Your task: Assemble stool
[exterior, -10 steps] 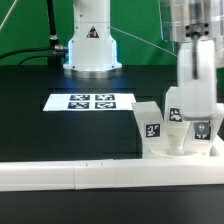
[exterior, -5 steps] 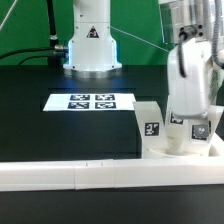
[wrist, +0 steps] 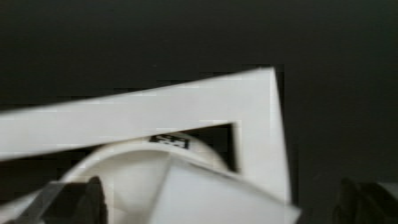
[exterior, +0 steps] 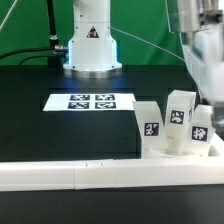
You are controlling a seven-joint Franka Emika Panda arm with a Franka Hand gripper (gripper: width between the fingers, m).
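The arm's white base (exterior: pixel 91 40) stands at the upper middle of the exterior view, a triangular warning sign on its front. The wrist end of the arm (exterior: pixel 203 45) hangs blurred at the upper right edge of that frame, its gripper not clearly visible. In the wrist view, two dark fingertips (wrist: pixel 71 198) show at the lower corners, set well apart

The marker board (exterior: pixel 81 102) lies on the black table (exterior: pixel 40 125), behind the white border rail (exterior: pixel 60 177).
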